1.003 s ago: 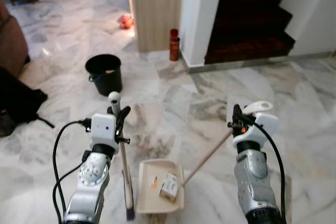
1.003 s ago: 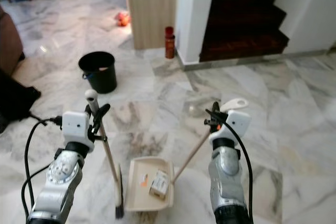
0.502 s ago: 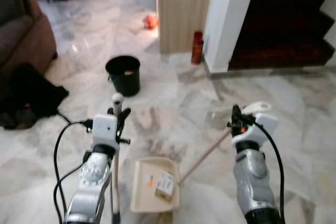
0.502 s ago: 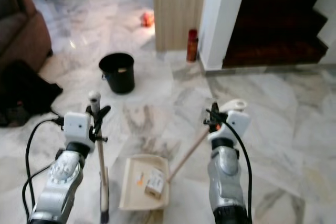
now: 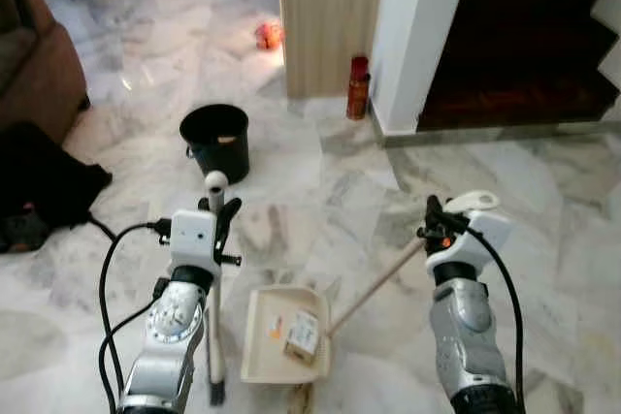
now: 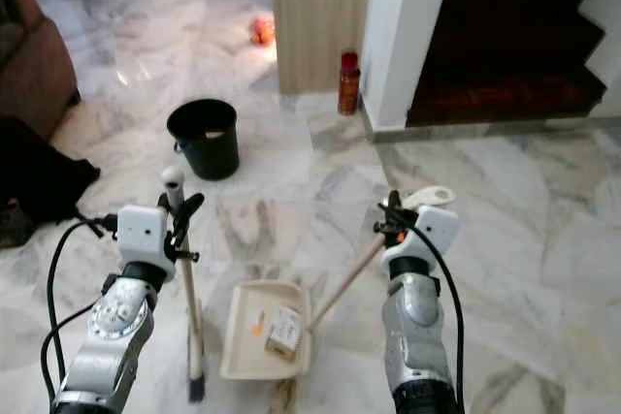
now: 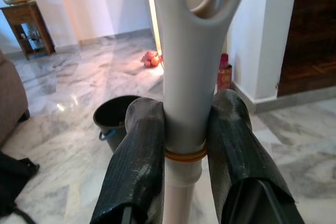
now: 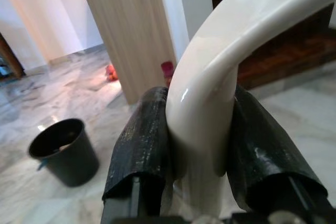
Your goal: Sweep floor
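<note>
My left gripper (image 5: 219,225) is shut on the white broom handle (image 7: 191,77), which stands almost upright with its bristles (image 5: 217,390) on the marble floor. My right gripper (image 5: 434,225) is shut on the white grip of the dustpan handle (image 8: 210,103). That long handle slants down to the cream dustpan (image 5: 262,356), which lies on the floor between my arms. A small cardboard box (image 5: 303,334) and an orange scrap (image 5: 277,327) rest in the pan. A black bin (image 5: 216,141) stands ahead to the left.
A wooden pillar (image 5: 330,16) and a white wall corner (image 5: 417,26) rise ahead, with a red bottle (image 5: 358,88) at their foot. Dark stairs (image 5: 524,36) climb at the right. A brown sofa (image 5: 34,65) and a black bag (image 5: 44,186) sit at the left. An orange object (image 5: 264,36) lies farther back.
The camera view has swung, so the scene shifted sideways, first right, then back left. The broom now stands more upright. Both grippers keep their holds.
</note>
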Tool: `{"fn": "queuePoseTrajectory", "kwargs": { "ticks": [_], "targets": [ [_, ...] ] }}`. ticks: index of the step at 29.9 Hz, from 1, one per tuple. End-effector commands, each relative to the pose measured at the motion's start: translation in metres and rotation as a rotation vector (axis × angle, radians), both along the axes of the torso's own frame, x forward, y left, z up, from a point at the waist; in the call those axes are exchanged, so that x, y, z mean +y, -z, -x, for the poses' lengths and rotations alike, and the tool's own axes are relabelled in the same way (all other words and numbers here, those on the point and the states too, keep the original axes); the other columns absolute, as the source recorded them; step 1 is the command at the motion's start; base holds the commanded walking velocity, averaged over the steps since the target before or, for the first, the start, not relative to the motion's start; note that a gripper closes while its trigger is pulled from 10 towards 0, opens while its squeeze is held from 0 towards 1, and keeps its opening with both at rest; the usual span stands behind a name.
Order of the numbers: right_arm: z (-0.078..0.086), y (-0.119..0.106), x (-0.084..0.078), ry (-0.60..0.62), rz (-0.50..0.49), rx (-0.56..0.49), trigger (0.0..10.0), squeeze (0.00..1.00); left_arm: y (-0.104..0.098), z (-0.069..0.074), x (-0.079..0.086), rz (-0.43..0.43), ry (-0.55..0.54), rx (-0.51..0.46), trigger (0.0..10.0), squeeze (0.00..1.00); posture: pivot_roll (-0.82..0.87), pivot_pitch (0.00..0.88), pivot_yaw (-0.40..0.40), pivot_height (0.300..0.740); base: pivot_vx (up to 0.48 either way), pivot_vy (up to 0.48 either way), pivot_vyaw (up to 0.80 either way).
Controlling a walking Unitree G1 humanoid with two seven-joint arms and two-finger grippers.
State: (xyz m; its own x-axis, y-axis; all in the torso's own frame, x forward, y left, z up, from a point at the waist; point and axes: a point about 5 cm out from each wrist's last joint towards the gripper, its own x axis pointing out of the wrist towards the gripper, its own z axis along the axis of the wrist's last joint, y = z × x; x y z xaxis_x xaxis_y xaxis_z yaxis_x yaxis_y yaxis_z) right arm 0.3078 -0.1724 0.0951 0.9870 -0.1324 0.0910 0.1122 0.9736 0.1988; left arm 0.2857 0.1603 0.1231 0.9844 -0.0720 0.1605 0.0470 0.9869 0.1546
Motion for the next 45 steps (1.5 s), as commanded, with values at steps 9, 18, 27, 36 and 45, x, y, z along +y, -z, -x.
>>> {"fn": "queuePoseTrajectory", "kwargs": {
  "ticks": [9, 18, 27, 36, 45],
  "targets": [
    [-0.0040, -0.0127, 0.0071, -0.013, -0.004, -0.054, 10.0, 0.00, -0.0061, -0.0018, 0.0039, 0.003, -0.012, -0.021, 10.0, 0.00, 0.10, 0.091, -0.008, 0.740, 0.314, 0.000, 0.22],
    [-0.0041, -0.0119, 0.0078, -0.021, -0.012, -0.051, 10.0, 0.00, -0.0064, -0.0019, 0.0039, 0.004, -0.012, -0.021, 10.0, 0.00, 0.11, 0.094, -0.010, 0.740, 0.314, 0.000, 0.12],
    [-0.0044, -0.0132, 0.0095, -0.028, 0.002, -0.057, 10.0, 0.00, -0.0066, -0.0023, 0.0046, 0.004, -0.014, -0.020, 10.0, 0.00, 0.11, 0.101, -0.010, 0.740, 0.314, 0.000, 0.54],
    [-0.0042, -0.0124, 0.0116, -0.038, -0.014, -0.056, 10.0, 0.00, -0.0073, -0.0028, 0.0046, 0.003, -0.014, -0.021, 10.0, 0.00, 0.11, 0.106, -0.010, 0.740, 0.314, 0.000, 0.16],
    [-0.0043, -0.0121, 0.0125, -0.044, -0.016, -0.054, 10.0, 0.00, -0.0079, -0.0032, 0.0051, 0.003, -0.013, -0.022, 10.0, 0.00, 0.11, 0.109, -0.009, 0.740, 0.314, 0.000, 0.00]
  ]
}}
